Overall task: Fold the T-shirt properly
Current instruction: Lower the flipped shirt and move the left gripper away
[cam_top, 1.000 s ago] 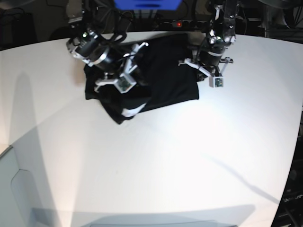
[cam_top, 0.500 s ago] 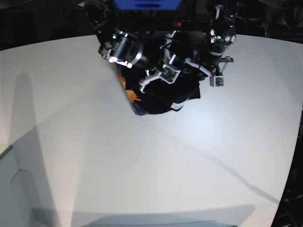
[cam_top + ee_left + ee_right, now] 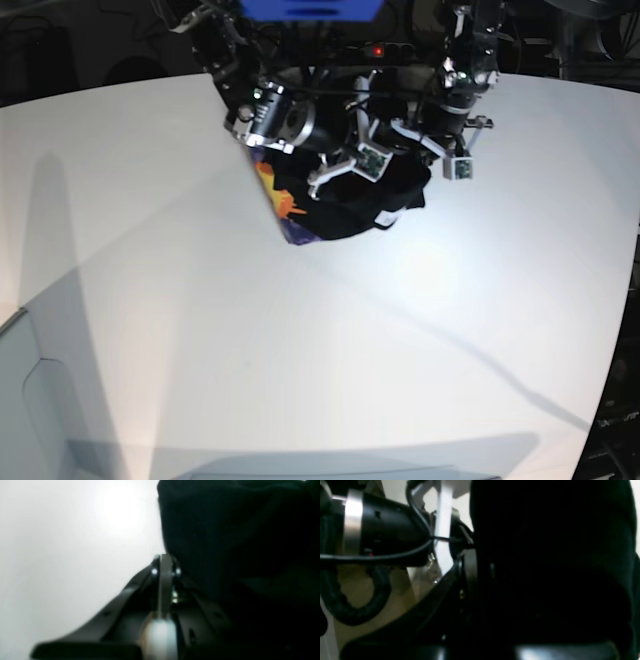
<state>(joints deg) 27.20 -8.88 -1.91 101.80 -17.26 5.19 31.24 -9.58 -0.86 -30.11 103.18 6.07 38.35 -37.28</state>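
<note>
Writing: none can be read; the print on the T-shirt (image 3: 340, 205) is only orange and purple-blue colour at its edge toward the table's (image 3: 300, 380) open middle.
T-shirt: bunched at the table's far edge, beneath both arms; a small white tag shows on its near side.
Right gripper (image 3: 385, 205): reaches across the T-shirt, buried in black cloth; fingers closed on the T-shirt.
Left gripper (image 3: 163, 562): at the T-shirt's edge; its fingers are shut; whether they are pinching cloth, cannot tell.
Change: a second ago the T-shirt lay spread wider, print hidden; now it is folded over, print exposed, and the right arm has swung toward the left arm.
</note>
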